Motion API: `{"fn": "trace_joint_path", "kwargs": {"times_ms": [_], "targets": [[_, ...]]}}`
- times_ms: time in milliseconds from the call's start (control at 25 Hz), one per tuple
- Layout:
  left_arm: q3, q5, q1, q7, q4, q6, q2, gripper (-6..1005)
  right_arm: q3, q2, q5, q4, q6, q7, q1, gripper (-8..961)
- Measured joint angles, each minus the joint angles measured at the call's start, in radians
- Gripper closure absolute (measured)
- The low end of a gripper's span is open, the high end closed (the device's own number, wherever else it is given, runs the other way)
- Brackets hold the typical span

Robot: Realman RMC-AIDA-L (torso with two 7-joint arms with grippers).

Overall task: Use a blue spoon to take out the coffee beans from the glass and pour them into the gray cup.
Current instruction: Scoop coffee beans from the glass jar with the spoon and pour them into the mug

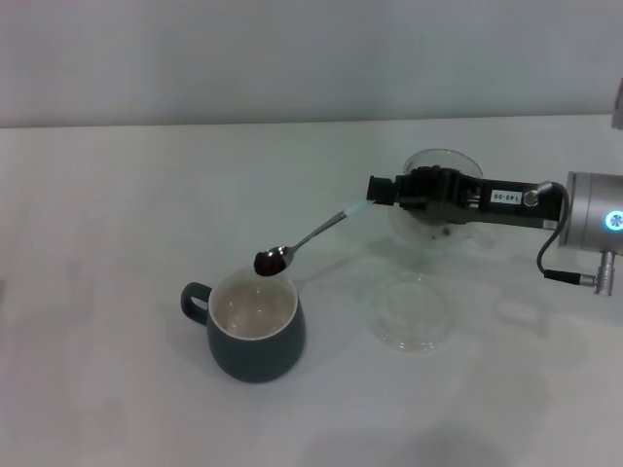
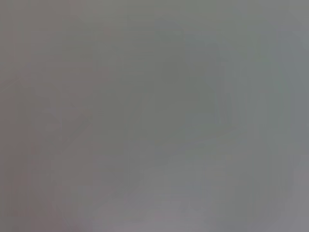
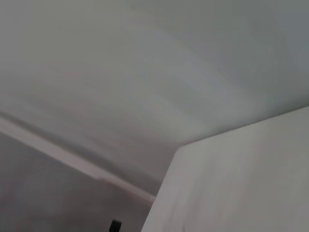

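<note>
Blue spoon [image 1: 310, 238] w/ coffee beans [image 1: 268, 262], clamped in right tool [image 1: 375, 194] over gray cup [image 1: 255, 337]: head view only.

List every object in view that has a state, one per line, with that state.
blue spoon: held by its handle, raised, bowl over the gray cup's rim.
coffee beans: a scoop in the spoon's bowl, not yet tipped out.
gray cup: upright, inside looks empty.
glass: upright behind the gripper, mostly hidden; contents unclear.
glass saucer: flat on the table, empty.
right gripper: shut on the spoon handle.
Left gripper: not in view.
</note>
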Motion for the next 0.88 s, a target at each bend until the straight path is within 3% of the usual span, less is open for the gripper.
{"fn": "trace_joint_path", "kwargs": {"times_ms": [360,880], "targets": [[0.006,0.010,-0.018,0.003,-0.005,-0.019,0.002,211,-0.098,0.005,0.004,-0.057,-0.010,-0.087,0.009,747],[0.008,0.084,-0.059,0.009,-0.033,-0.042,0.003,211,-0.192,0.008,0.007,-0.154,-0.009,-0.374,-0.010,743]]}}
